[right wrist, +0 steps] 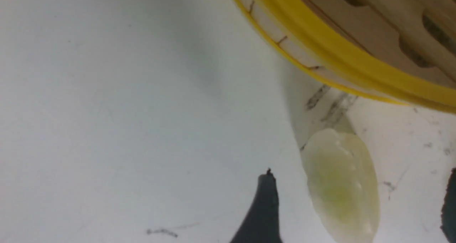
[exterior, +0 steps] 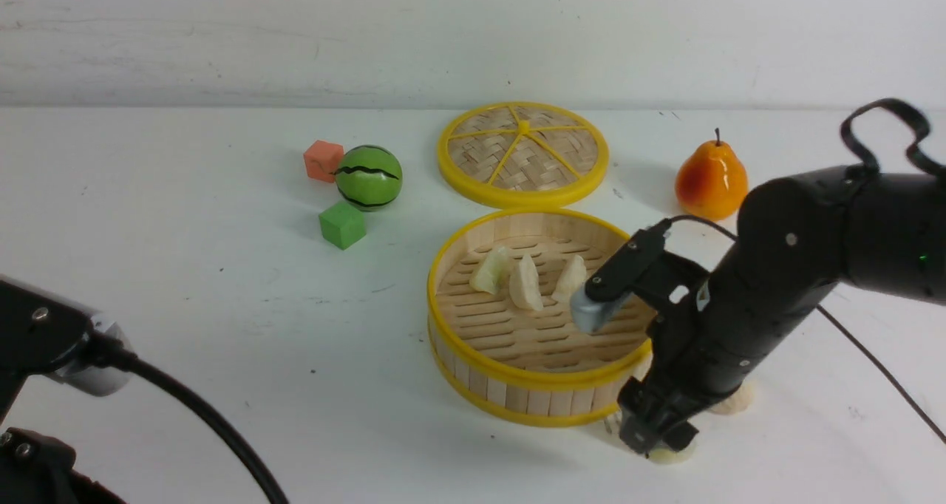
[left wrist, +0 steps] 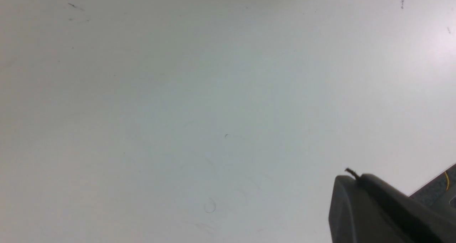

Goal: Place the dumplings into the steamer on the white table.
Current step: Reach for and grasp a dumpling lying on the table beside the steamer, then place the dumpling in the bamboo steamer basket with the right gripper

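1. Right of centre on the smooth white table (exterior: pixel 222 327), the round steamer (exterior: pixel 517 404), slatted bamboo with yellow plastic rims, holds three pleated crescent dumplings (exterior: pixel 526 284).
2. The right gripper (exterior: pixel 658 441) has its jaws spread, straddling a translucent greenish dumpling (right wrist: pixel 340 189) that lies on the table beside the steamer's wall.
3. The right arm (exterior: pixel 768 297) bends steeply down at lower right; the left gripper (left wrist: pixel 352 186) is closed and empty.
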You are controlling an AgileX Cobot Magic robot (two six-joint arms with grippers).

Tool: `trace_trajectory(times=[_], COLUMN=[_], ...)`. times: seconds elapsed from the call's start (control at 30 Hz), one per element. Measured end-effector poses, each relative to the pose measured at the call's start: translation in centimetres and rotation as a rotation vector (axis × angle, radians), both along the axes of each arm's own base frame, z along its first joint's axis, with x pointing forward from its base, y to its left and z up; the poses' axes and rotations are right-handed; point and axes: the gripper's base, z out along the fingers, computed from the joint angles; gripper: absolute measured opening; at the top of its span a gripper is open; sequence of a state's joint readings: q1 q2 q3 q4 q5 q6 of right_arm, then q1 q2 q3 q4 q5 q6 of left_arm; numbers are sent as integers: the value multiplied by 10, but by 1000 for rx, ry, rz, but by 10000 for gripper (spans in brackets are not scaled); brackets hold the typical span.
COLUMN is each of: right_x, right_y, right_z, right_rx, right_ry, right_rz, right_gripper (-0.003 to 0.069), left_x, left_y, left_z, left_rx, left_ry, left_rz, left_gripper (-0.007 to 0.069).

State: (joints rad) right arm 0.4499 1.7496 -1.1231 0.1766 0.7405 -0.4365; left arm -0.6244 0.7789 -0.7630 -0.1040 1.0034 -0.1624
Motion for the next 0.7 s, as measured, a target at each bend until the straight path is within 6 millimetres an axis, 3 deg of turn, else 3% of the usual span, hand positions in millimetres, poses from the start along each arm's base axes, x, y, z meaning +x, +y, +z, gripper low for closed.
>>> trace_trajectory(times=[0.13,0.23,0.33,0.43,0.53,0.7], right_x=[7,9,11,11,10,17], right_y=[1,0,0,-1,-2,7], right_z=[-26,-37,-35,-31,-14,63], right_rx=[-47,-80,-87,-101,-117,-2], right_ry=[33,50,51,70,105,44], right_rz=[12,22,4,-8,-32,-97], right_gripper=[553,437,262,249,251,251], left_x=[0,0,0,0,0,1], left_y=[0,0,0,0,0,1], left_z=[0,0,0,0,0,0], left_rx=[-1,-1,1,1,0,7], left_ry=[0,0,1,1,1,-15], left_rz=[0,0,0,0,0,2], left_gripper=[-14,-14,-14,-14,-14,-12])
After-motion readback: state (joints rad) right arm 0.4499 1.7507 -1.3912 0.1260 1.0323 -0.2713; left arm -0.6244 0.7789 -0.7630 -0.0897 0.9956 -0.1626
